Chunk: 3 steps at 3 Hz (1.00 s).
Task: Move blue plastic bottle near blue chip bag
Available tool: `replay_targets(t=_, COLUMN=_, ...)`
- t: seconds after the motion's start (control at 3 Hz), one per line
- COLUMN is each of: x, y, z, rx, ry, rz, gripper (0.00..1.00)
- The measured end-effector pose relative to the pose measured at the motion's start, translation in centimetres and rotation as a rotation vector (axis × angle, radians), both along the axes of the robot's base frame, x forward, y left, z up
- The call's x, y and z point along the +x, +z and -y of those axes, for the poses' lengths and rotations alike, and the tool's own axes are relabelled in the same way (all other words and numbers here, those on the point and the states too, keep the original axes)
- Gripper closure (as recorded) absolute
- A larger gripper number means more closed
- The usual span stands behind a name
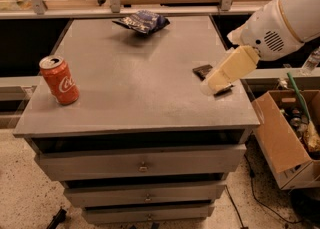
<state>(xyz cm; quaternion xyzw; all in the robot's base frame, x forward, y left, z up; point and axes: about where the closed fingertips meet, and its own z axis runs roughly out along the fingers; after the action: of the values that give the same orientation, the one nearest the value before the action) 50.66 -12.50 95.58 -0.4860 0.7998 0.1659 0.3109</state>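
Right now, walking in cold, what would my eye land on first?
Probably the big white robot arm reaching in from the right, its cream gripper well above a black packet near the right edge of the grey drawer cabinet. Next, the red Coca-Cola can standing upright near the front-left corner, and a crumpled blue chip bag at the far edge.

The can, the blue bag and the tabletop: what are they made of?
The can looks like painted metal: glossy red, silvery top. The bag looks like crinkled glossy foil or plastic film. The tabletop is matte grey, perhaps laminate or painted metal. The gripper, cream and plastic-looking, hangs at the right side over a black packet.
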Motion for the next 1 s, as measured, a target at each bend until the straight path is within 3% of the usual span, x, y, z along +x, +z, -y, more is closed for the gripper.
replay_targets(t=0.33, x=-0.7, y=0.3, z=-3.8, rx=0.020, ry=0.089, rz=0.011, gripper=0.00)
replay_targets(t=1.0, x=-1.7, y=0.8, z=-10.1, rx=0.002, ry=0.165, rz=0.046, gripper=0.00)
